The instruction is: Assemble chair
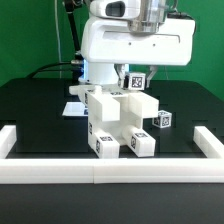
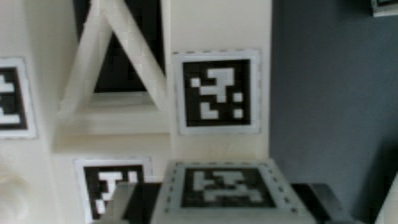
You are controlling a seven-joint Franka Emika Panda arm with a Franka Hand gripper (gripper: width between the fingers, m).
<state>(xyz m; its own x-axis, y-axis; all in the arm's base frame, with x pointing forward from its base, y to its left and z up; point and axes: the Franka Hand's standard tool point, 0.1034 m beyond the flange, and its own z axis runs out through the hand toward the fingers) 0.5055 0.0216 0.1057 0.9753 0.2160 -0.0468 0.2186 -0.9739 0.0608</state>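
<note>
hanging close over the far top of the build, the white arm's two-finger gripper (image 1: 135, 76) is closed on a small white tagged block, held between its jaws. right beneath it, mid-table, stands the blocky white plastic chair with black-and-white square tags (image 1: 113, 125). its tagged faces (image 2: 217, 90) fill the wrist view. several chunky parts look joined already. a small white tagged block (image 1: 163, 120) lies apart on the black table (image 1: 40, 125) at the exterior view's right, so by my judgement the work is well along but unfinished.
</note>
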